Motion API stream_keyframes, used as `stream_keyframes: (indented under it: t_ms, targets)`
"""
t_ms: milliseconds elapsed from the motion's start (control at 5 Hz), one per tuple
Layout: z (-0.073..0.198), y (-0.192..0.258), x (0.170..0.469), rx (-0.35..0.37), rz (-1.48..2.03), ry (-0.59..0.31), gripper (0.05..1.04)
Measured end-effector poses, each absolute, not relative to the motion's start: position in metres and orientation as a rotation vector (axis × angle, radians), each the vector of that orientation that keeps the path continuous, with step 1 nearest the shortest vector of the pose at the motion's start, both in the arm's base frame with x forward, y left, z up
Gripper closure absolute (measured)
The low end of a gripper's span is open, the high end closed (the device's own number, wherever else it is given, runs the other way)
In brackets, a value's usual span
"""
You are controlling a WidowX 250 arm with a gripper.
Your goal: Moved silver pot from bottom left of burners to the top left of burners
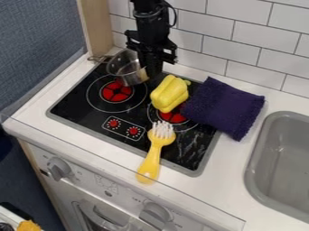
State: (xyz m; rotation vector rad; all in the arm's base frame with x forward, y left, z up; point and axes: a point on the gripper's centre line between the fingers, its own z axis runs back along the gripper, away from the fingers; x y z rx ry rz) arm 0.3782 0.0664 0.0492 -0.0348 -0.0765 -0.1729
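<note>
From my side I see the silver pot [125, 67] at the back left corner of the black cooktop [77, 106], just behind the left burner [116, 91]. The black gripper [151, 72] is at the pot's right side, close against the rim. I cannot tell how far open it is, nor whether it has hold of the metal; I think it is there because a thin rim is the easiest part to grip. The pot looks tilted, its handle pointing left, away from the arm, so the handle seems not the part used for the move

I judge the move to be nearly done, as the pot is about in the top left place. Next, I would make the pot level, let it go gently and go straight up. If I release too soon, it could rock or slide, because smooth metal on glass gives little hold

The yellow bell pepper [170, 94] lies near on the right, partly over the right burner [173, 118], so I should not swing that way. The purple cloth [223, 108] and the yellow brush [154, 155] lie outside this work
</note>
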Motion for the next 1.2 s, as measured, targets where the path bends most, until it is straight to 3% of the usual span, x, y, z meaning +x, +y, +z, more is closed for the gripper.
stream_keyframes:
  t_ms: [200,600,800,1000,1200]
  targets:
    - [0.049,0.067,0.376,-0.049,-0.178,-0.069,0.81]
    - [0.049,0.071,0.372,-0.07,-0.154,-0.054,0.229]
    - [0.053,0.067,0.367,-0.086,-0.144,-0.074,0.068]
    - [0.078,0.068,0.362,-0.039,-0.132,-0.141,0.073]
    - [0.076,0.063,0.359,-0.008,-0.124,-0.126,0.078]
